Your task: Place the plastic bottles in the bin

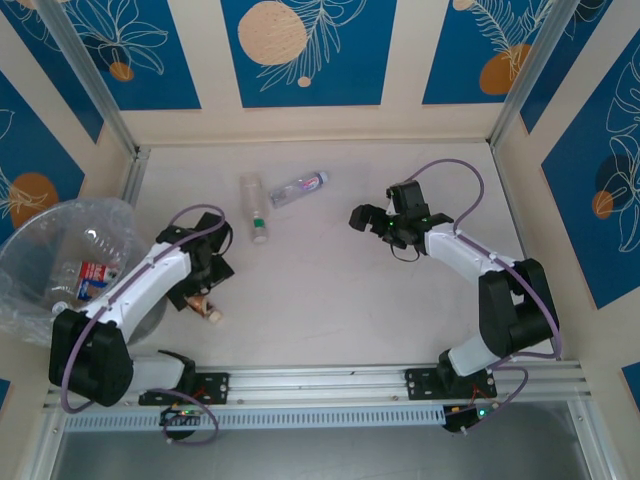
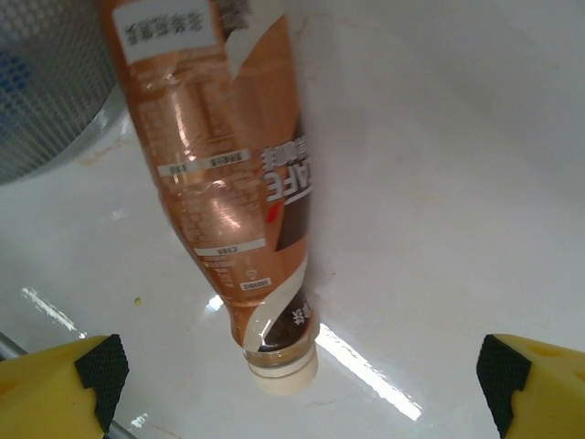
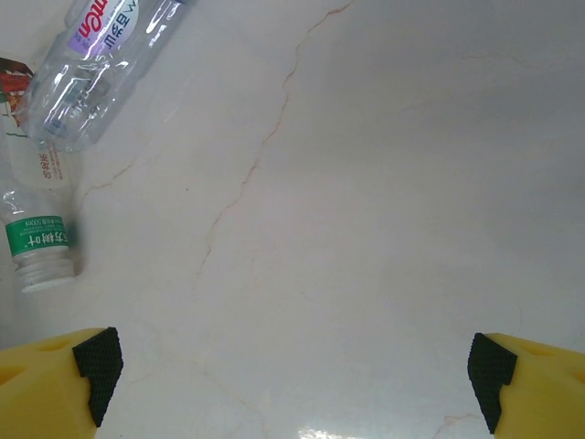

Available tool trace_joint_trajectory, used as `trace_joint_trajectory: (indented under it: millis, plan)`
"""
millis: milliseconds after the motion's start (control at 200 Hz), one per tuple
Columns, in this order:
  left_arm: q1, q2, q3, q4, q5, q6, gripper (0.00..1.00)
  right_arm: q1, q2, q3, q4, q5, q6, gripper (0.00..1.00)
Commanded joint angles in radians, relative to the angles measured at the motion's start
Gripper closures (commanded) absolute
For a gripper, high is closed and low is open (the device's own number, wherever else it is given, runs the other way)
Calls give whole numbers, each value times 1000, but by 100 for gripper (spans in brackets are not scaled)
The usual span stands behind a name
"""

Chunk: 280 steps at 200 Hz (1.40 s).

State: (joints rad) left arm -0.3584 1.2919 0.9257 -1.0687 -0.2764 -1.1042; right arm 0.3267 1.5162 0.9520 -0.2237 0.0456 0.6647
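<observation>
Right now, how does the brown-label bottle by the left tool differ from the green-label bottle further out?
The brown-label bottle is wrapped in brown film over most of its body; the green-label bottle is mostly clear with a narrow green band by its cap. The brown-label bottle lies close to the bin; the green-label bottle lies out mid-table. Both lie on their sides with pale caps.

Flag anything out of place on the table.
Lying on their sides on the table, outside the bin: a brown-labelled bottle beside the bin, and a green-labelled bottle and a purple-labelled bottle farther back. No spill visible.
</observation>
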Motion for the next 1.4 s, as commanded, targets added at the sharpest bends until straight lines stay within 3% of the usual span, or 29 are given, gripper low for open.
trace_joint_trajectory:
  millis: [0, 220, 360, 670, 1055, 1105, 1245, 1395]
  plan:
    - [-7, -1, -61, 56, -14, -92, 1, -5, 10, 25, -9, 2, -19, 0]
    - [-7, -39, -274, 295, 14, -79, 5, -6, 12, 15, -8, 2, -14, 0]
    - [-7, -69, -374, 415, 1, -35, 24, -5, 15, 17, -13, 7, -25, 0]
    - [-48, -3, -312, 391, -21, 71, 64, -5, 5, 14, -15, 7, -17, 0]
    - [-78, -173, 45, 183, -93, 331, 85, -5, 6, 54, -28, 19, -28, 0]
    - [-73, -176, 118, 146, -101, 355, 100, -5, 7, 59, -28, 18, -28, 0]
    - [-63, -142, 334, 17, -158, 407, 100, -5, 6, 68, -26, 10, -22, 0]
    - [-57, -159, 509, -8, -176, 516, 100, -3, -7, 64, -23, 11, -17, 0]
